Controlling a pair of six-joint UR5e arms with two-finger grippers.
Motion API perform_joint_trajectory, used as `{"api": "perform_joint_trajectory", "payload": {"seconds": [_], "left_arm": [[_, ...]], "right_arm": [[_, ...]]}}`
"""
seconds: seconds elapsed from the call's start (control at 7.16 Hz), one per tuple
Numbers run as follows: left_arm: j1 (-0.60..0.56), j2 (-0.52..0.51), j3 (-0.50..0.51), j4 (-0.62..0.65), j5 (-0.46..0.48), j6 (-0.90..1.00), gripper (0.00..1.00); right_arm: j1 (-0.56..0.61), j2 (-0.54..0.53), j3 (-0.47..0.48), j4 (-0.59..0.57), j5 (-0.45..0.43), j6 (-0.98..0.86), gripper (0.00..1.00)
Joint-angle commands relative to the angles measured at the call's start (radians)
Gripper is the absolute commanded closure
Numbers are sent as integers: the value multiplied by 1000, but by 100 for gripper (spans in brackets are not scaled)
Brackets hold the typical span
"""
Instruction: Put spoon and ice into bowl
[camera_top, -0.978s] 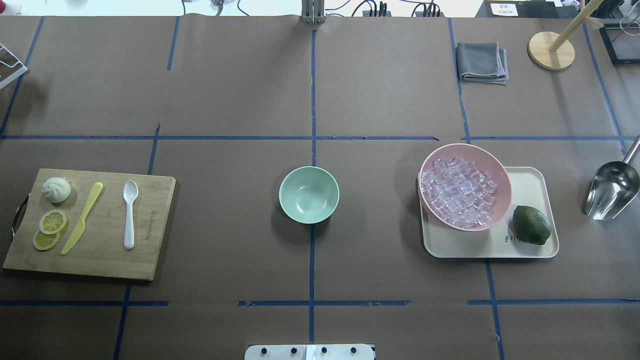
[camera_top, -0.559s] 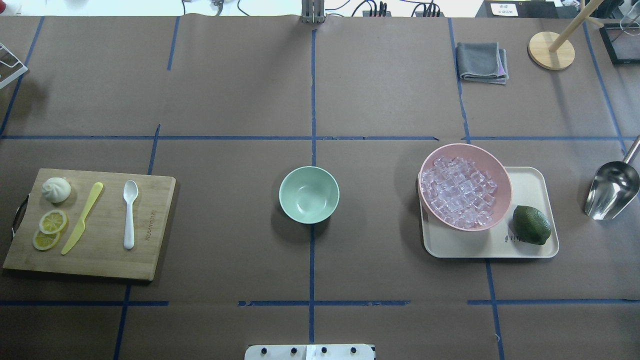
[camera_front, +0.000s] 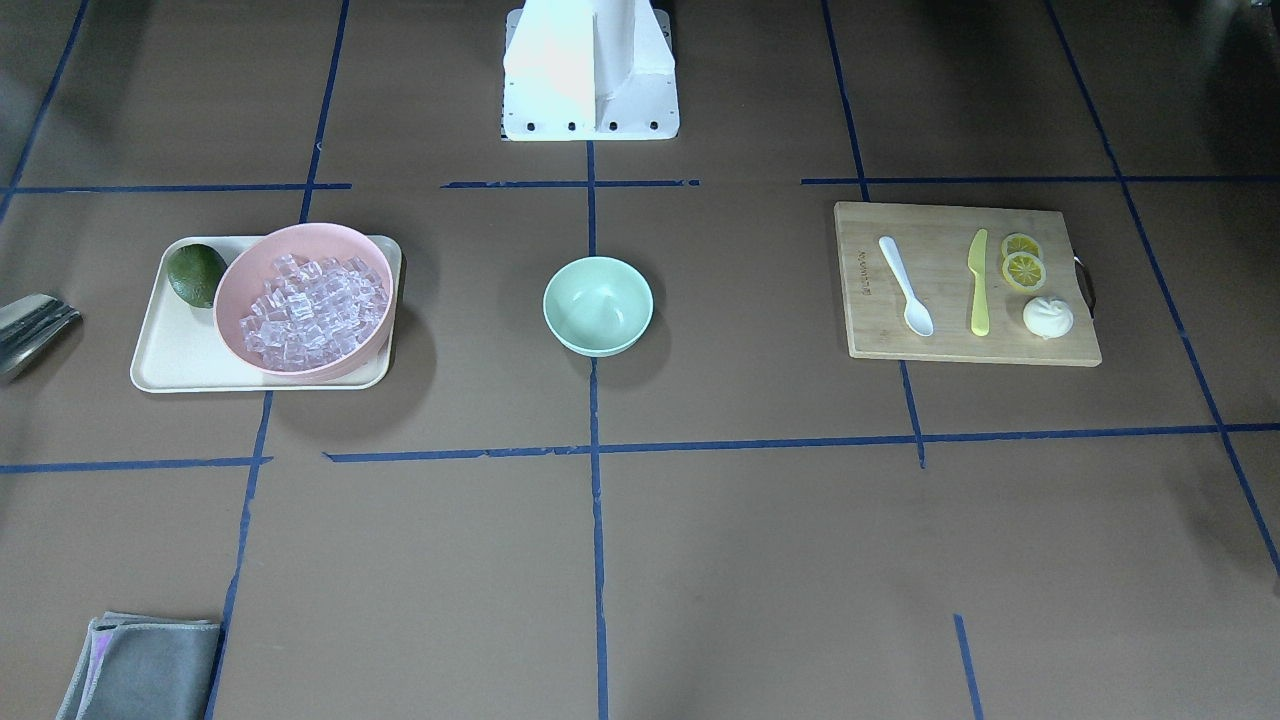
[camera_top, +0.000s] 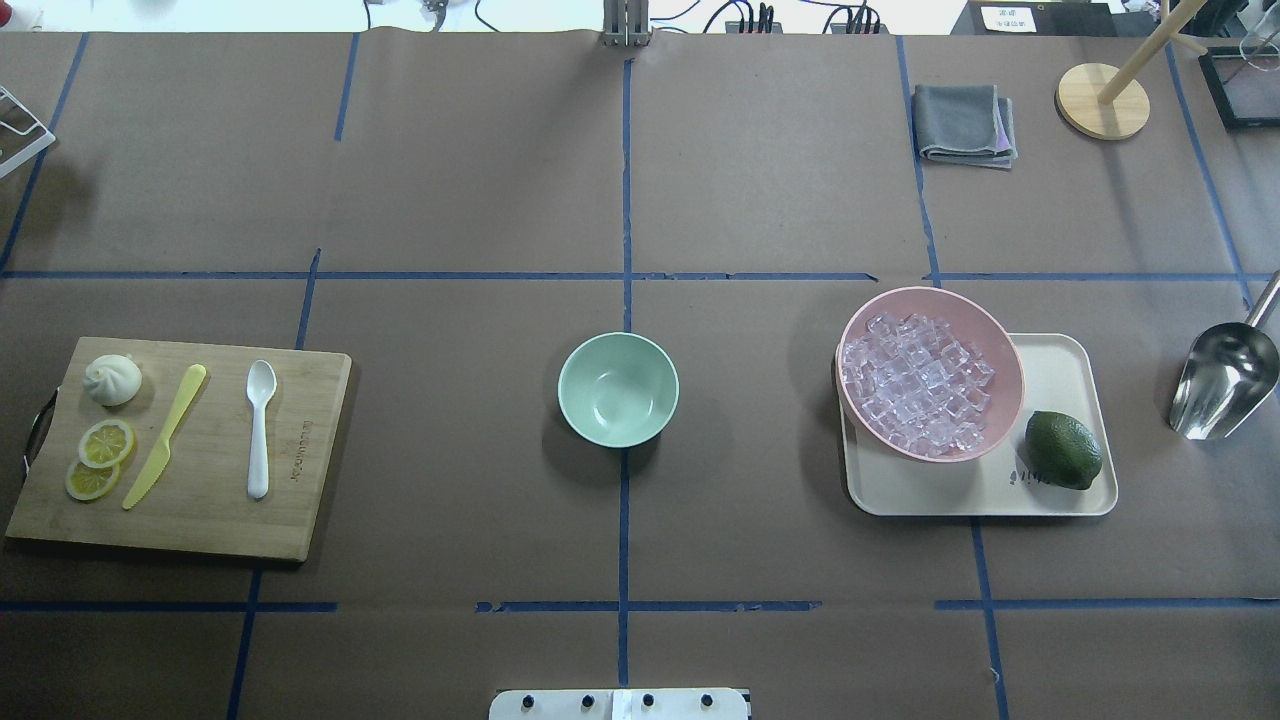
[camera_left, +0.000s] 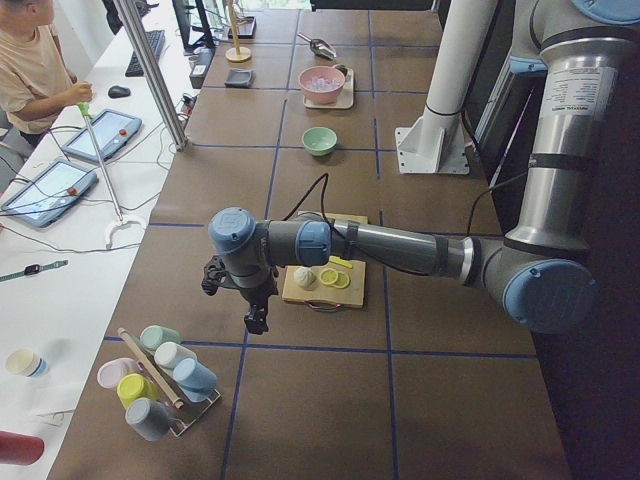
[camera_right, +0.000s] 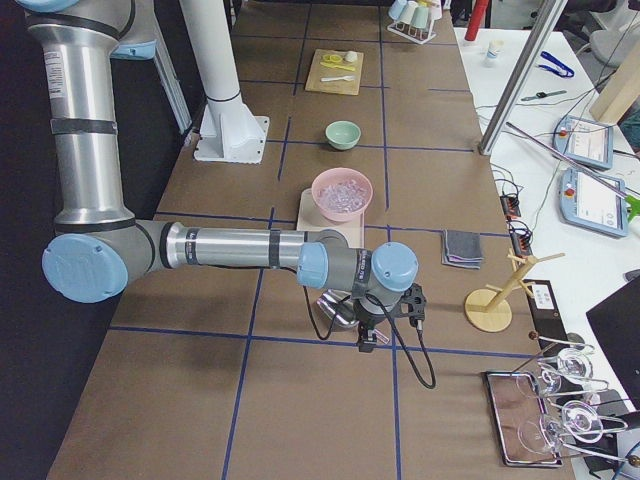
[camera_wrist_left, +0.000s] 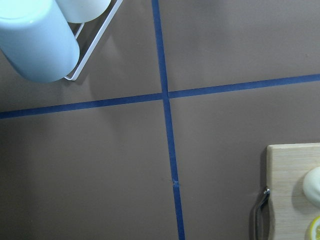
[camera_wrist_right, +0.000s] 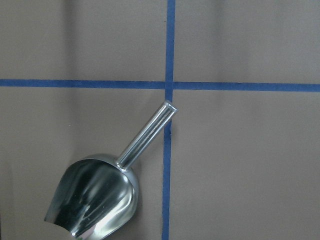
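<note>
The white spoon (camera_top: 259, 428) lies on a wooden cutting board (camera_top: 300, 520) at the table's left. The mint-green bowl (camera_top: 618, 389) stands empty at the centre and also shows in the front-facing view (camera_front: 598, 305). The ice (camera_top: 918, 382) fills a pink bowl (camera_top: 935, 294) on a beige tray (camera_top: 1060, 350) at the right. My left gripper (camera_left: 256, 322) hangs above the table just beyond the board's outer end. My right gripper (camera_right: 367, 343) hangs over a metal scoop (camera_top: 1222, 383). Both grippers show only in the side views, and both are open.
A yellow-green knife (camera_top: 165, 435), lemon slices (camera_top: 100, 458) and a white bun (camera_top: 112, 380) share the board. An avocado (camera_top: 1063, 450) sits on the tray. A grey cloth (camera_top: 963, 123) and a wooden stand (camera_top: 1102, 100) are at the far right. A cup rack (camera_left: 160, 385) stands past the left gripper.
</note>
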Motion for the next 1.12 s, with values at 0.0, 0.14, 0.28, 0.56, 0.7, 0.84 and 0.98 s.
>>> {"api": "perform_joint_trajectory", "payload": {"seconds": [0.0,0.14,0.28,0.56,0.7,0.84,0.98], "left_arm": [[97,-5,-32,-59,-37,-119,0],[230,-3,-102,-125,-43,-269,0],[342,-8,-159,-168,-42,-532,0],[528,-83,-193,-208,16,-933,1],[600,-114,-187,-207,41,-1053,2],[648,-118,-172,-208,63,-1087,3],[688,-117,-167,-210,136,-1091,3]], "right_arm": [[-10,-2,57,1,9,2,0],[-20,-1,57,1,9,0,0],[-32,-2,55,-1,10,0,0],[-32,-4,49,-1,44,0,0],[-33,-5,48,-2,47,0,0],[-33,-10,46,-2,49,0,0],[-33,-10,45,-2,50,0,0]]}}
